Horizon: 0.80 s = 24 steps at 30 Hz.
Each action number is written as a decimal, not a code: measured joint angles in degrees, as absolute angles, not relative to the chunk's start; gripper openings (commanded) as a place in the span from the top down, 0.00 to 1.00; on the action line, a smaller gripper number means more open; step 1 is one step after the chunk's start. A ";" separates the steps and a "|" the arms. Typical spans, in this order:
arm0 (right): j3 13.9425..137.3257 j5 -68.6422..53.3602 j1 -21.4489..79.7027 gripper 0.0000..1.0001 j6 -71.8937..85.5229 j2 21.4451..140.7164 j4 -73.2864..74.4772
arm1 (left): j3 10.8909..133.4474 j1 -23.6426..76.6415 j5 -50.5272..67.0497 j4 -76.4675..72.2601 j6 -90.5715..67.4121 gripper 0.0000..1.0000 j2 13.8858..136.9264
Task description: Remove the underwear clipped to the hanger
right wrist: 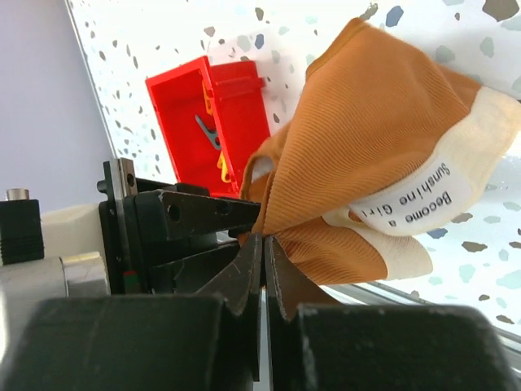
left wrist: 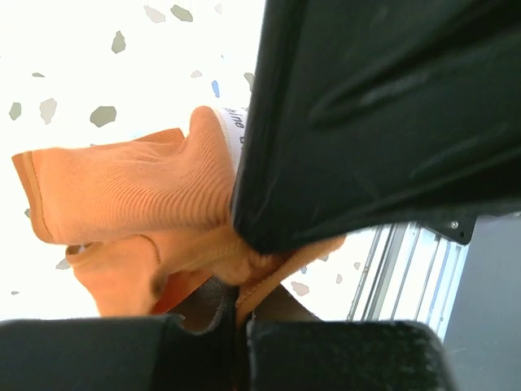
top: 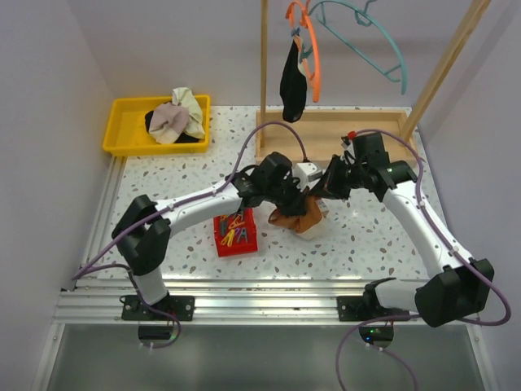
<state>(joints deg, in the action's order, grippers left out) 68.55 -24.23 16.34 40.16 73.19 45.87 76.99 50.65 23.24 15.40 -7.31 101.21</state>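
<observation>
Closest to the lens in the right wrist view, the right gripper (right wrist: 262, 252) has its black fingers pressed together on a fold of the rust-brown ribbed underwear with the cream-white printed waistband (right wrist: 383, 130). The left gripper (left wrist: 236, 277) pinches the same garment from the opposite side, so the cloth sags between the two, low over the speckled white table (top: 383, 232) at mid-table.

A red plastic box of clips (top: 236, 234) sits just left of it; bare table lies to the right and front, but the yellow bin at the back left is the likelier place to set it down.

Farther back and higher, the black underwear with white parts (top: 293, 81) hangs lengthwise down from the orange plastic hanger (top: 315, 61) on the wooden rack (top: 263, 57). It looks roughly equally reachable by either arm once freed.
</observation>
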 measured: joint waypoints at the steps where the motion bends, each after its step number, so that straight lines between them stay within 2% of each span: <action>1: 68.55 -24.18 16.08 0.90 40.38 72.82 45.93 | 76.99 50.65 22.94 15.46 -7.35 1.00 100.95; 2: 68.58 -24.03 15.73 0.61 40.77 72.34 46.04 | 76.97 50.65 22.50 15.51 -7.35 1.00 100.62; 4: 68.77 -23.31 14.92 0.41 41.50 71.44 46.72 | 76.97 50.65 21.34 15.86 -7.38 1.00 99.55; 5: 68.99 -22.72 14.57 0.25 41.63 71.00 47.03 | 76.97 50.63 20.69 16.12 -7.40 1.00 98.80; 6: 69.41 -21.89 14.17 0.17 41.93 70.48 47.57 | 76.97 50.63 20.29 16.27 -7.42 1.00 98.08; 9: 71.11 -18.63 13.02 0.02 41.91 68.75 49.32 | 77.03 50.15 18.57 17.32 -7.49 1.00 94.85; 16: 74.98 -11.64 10.74 0.02 41.12 65.06 53.67 | 81.19 42.63 15.62 22.09 -9.43 1.00 90.06; 24: 73.84 -11.44 10.76 0.02 36.69 62.43 56.21 | 90.61 28.51 2.92 28.53 -9.76 1.00 86.98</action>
